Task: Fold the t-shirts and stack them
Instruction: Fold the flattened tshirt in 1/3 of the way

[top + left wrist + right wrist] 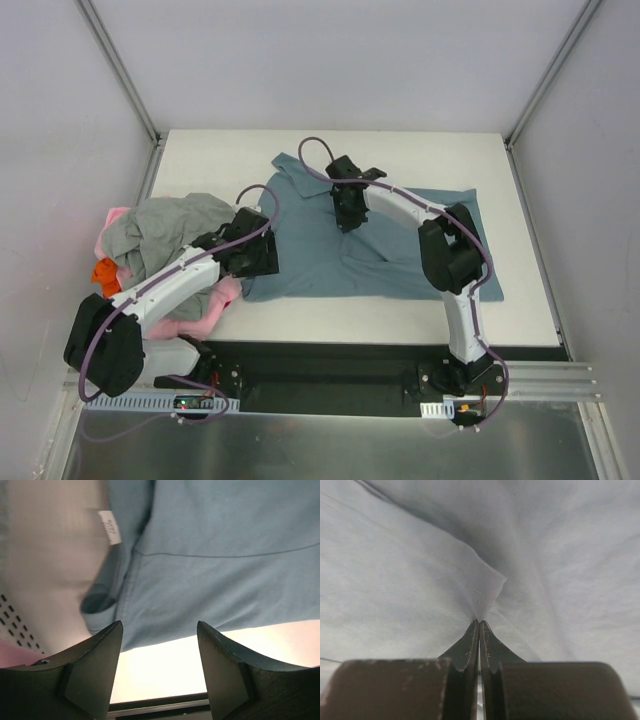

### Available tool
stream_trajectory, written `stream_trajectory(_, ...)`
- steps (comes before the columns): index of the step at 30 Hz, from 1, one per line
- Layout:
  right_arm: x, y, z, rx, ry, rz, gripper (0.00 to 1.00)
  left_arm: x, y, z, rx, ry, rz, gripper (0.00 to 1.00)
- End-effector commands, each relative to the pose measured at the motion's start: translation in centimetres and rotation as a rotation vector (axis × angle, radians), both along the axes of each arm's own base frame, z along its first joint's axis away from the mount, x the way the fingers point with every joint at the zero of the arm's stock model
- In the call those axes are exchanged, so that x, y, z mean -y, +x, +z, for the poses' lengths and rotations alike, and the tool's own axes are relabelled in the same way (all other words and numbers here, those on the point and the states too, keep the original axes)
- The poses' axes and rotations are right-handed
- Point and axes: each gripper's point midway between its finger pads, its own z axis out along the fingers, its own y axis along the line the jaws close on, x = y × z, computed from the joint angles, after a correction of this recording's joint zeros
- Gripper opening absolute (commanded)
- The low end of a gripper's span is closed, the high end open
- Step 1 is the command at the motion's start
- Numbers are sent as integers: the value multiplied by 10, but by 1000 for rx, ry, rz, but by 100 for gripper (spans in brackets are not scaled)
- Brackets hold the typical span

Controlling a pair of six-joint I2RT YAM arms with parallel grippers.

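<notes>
Right tool (479, 623) clenched on a pinched fold of the slate-blue shirt (320, 272) — left tool (159, 626) hangs released over its edge; white tag (109, 527) unreadable.

White table (215, 160) w/ black base strip (330, 358) at near edge, alu rail (550, 378) alongside, pale walls (330, 60) behind.

White table (230, 150), pale grey walls (330, 60), metal corner posts (118, 68), black front strip (330, 353)
</notes>
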Motion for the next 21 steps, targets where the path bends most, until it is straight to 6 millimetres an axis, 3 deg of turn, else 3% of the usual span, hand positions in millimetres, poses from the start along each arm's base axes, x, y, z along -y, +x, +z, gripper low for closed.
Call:
stream_trajectory(1,10,18,50,119,-2,-2,1,-18,7,-4,-26,72,17,61)
stream_trajectory(4,13,15,41,88,3,-6,1,-25,12,-12,-56,90,40,59)
stream_trajectory(11,6,9,25,32,21,0,2,-15,13,-31,-115,80,-2,54)
stream_trajectory(13,5,7,22,19,28,-3,8,-16,13,-37,-127,89,0,50)
stream_trajectory(15,5,7,23,20,29,0,18,-18,12,-39,-129,98,8,36)
stream_trajectory(17,6,4,25,17,32,5,29,-17,12,-38,-124,92,8,35)
stream_trajectory(20,5,1,39,24,55,10,34,-16,15,-37,-111,92,-1,34)
stream_trajectory(21,5,-1,43,26,63,9,35,-17,16,-37,-108,95,-2,26)
